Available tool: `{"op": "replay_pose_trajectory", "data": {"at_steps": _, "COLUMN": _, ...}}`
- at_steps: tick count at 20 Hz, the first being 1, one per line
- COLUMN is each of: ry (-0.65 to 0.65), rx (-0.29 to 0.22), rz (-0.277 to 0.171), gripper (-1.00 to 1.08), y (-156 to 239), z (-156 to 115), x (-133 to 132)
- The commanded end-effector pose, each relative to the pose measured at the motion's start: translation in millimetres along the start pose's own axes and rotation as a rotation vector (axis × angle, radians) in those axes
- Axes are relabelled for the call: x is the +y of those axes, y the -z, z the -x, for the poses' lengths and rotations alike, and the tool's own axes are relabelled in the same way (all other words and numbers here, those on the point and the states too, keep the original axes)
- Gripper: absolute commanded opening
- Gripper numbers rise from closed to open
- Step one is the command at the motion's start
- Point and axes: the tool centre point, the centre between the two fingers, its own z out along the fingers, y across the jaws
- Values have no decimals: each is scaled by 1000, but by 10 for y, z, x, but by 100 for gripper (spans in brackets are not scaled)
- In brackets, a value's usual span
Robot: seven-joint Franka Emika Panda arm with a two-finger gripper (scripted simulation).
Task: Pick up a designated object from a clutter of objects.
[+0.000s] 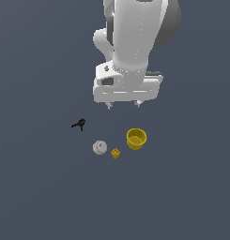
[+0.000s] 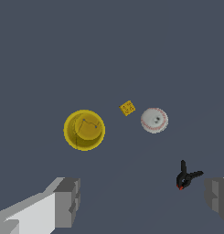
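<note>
The designated object is a tiny black clamp [image 1: 79,123] with thin splayed prongs and a red tip, lying on the floor to the exterior view's left of the other items. In the wrist view the clamp [image 2: 185,175] lies close to one fingertip [image 2: 217,196]. The white red-stitched baseball [image 1: 100,147] [image 2: 154,120], the small yellow dotted cube [image 1: 115,153] [image 2: 127,108] and the yellow cup [image 1: 136,138] [image 2: 84,130] lie nearby. My gripper [image 1: 122,105] [image 2: 143,201] hangs open and empty high above the floor, apart from everything.
The floor is a plain dark grey surface. The arm's white body [image 1: 135,37] fills the upper middle of the exterior view. The cup stands upright with its mouth up.
</note>
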Motion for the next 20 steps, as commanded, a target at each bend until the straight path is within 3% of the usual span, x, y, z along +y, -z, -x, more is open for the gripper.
{"op": "replay_pose_trajectory", "data": {"at_steps": 1, "ry": -8, "rx": 0, "rz": -3, "gripper": 100, "y": -49, "z": 1, "x": 42}}
{"op": "replay_pose_trajectory", "data": {"at_steps": 10, "ry": -82, "rx": 7, "rz": -31, "gripper": 100, "y": -481, "z": 42, "x": 404}}
{"op": "replay_pose_trajectory", "data": {"at_steps": 20, "ry": -250, "rx": 25, "rz": -66, "gripper": 100, "y": -1329, "z": 344, "x": 1139}}
